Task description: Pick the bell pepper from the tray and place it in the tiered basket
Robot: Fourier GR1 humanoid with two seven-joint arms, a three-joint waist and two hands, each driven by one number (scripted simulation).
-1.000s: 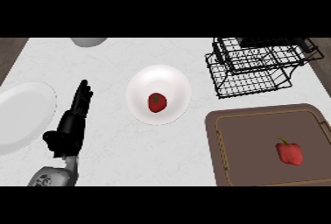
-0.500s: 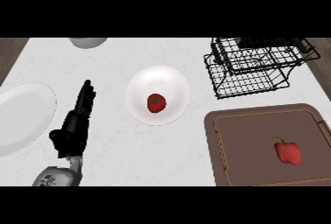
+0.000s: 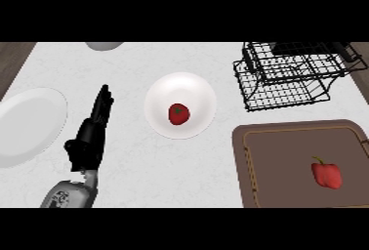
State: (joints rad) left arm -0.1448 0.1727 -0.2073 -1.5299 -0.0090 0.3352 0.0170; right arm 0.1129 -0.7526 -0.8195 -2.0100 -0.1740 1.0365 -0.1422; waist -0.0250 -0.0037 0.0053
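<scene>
While bell pepper [image 3: 326, 175] sits on tray [image 3: 277, 166], left hand [image 3: 88, 138] lies straight-fingered.

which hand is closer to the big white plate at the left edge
Left, as far as the view shows. The left hand lies just right of the plate, fingers straight, not touching it. The right hand is out of view.

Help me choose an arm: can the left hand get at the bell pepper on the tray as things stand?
Doubtful. The left hand lies open at the left of the counter, the bell pepper on the tray at far right. Nothing blocks it, but the reach looks long.
</scene>
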